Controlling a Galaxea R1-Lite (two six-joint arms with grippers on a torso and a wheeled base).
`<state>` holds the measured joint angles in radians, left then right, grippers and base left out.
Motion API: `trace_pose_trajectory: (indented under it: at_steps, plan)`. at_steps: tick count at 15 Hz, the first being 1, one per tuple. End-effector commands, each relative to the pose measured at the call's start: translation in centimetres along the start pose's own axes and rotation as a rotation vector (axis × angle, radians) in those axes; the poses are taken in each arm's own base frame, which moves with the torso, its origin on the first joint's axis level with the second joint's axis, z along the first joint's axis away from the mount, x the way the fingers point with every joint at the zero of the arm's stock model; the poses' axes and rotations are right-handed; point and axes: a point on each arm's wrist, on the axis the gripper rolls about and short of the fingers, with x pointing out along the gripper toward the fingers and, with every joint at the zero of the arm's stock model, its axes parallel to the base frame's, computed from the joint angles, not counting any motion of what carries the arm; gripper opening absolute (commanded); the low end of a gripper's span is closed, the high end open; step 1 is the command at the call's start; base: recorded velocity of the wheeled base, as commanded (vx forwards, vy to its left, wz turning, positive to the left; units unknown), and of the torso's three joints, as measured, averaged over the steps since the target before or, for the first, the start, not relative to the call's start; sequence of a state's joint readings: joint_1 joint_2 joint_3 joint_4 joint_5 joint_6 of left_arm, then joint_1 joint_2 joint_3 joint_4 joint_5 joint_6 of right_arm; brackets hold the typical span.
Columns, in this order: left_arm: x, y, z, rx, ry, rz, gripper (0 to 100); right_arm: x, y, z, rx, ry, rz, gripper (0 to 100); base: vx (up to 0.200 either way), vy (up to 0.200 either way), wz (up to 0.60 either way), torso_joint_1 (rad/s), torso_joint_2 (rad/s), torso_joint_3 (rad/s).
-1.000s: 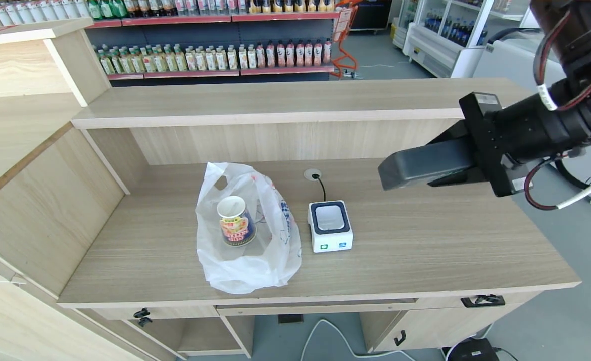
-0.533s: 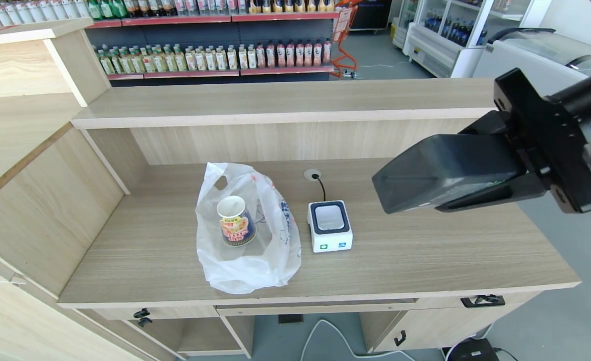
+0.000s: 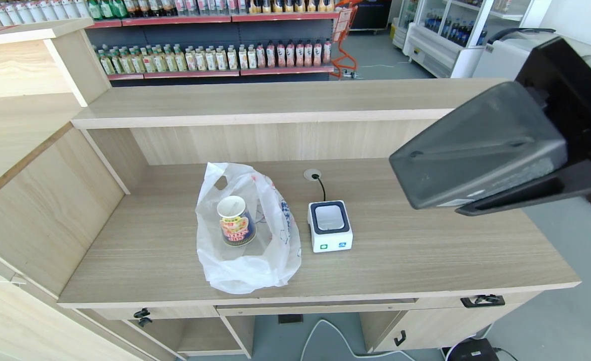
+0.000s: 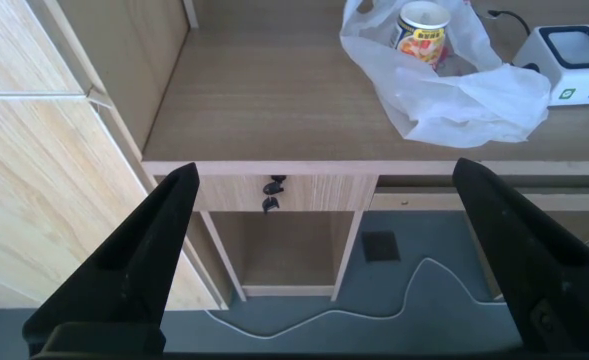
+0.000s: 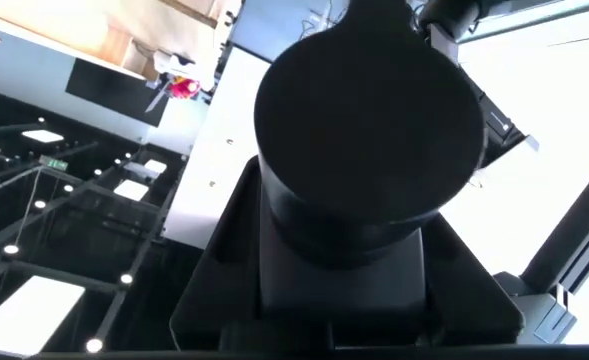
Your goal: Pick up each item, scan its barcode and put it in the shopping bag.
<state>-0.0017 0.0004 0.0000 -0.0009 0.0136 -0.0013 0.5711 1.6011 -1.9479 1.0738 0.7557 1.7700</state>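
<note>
raised nearer your head camera, right gripper (image 3: 433,195); it is partly closed on a dark box. left gripper (image 4: 324,260) gapes wide, empty. cup noodle (image 3: 236,221) stands inside shopping bag (image 3: 270,260), beside scanner (image 3: 329,225): bagging is not done yet.

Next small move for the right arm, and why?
Probably turn the dark box in the right gripper and bring it to the scanner. The other item in sight, the cup noodle, already stands inside the shopping bag beside the scanner on the counter, so nothing else seems left to pick. The left gripper hangs open below the counter's front edge.
</note>
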Motion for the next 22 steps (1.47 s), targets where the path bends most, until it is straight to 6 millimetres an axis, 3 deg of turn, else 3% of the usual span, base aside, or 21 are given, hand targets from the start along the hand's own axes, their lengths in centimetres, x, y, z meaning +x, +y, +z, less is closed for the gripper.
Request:
trace_pose_trajectory:
  at_steps: [1, 13, 16, 20, 22]
  plan:
    - [0.0, 0.0, 0.0, 0.0, 0.0, 0.0, 100, 0.0, -0.1, -0.2, 0.0, 0.015, -0.004, 0, 0.0, 0.0, 0.0, 0.0, 0.0, 0.0]
    - [0.0, 0.0, 0.0, 0.0, -0.001, 0.0, 100, 0.8, 0.9, -0.1, -0.04, 0.056, 0.02, 0, 0.0, 0.0, 0.0, 0.0, 0.0, 0.0]
    - [0.0, 0.0, 0.0, 0.0, 0.0, 0.0, 100, -0.1, 1.9, 2.3, -0.184, -0.087, 0.09, 0, 0.0, 0.0, 0.0, 0.0, 0.0, 0.0]
    - [0.0, 0.0, 0.0, 0.0, -0.001, 0.0, 100, 2.8, 4.5, 6.7, -0.616, -0.45, 0.054, 0, 0.0, 0.0, 0.0, 0.0, 0.0, 0.0]
    - [0.0, 0.0, 0.0, 0.0, 0.0, 0.0, 100, 3.2, 6.3, 8.6, -0.787, -0.548, 0.1, 0, 0.0, 0.0, 0.0, 0.0, 0.0, 0.0]
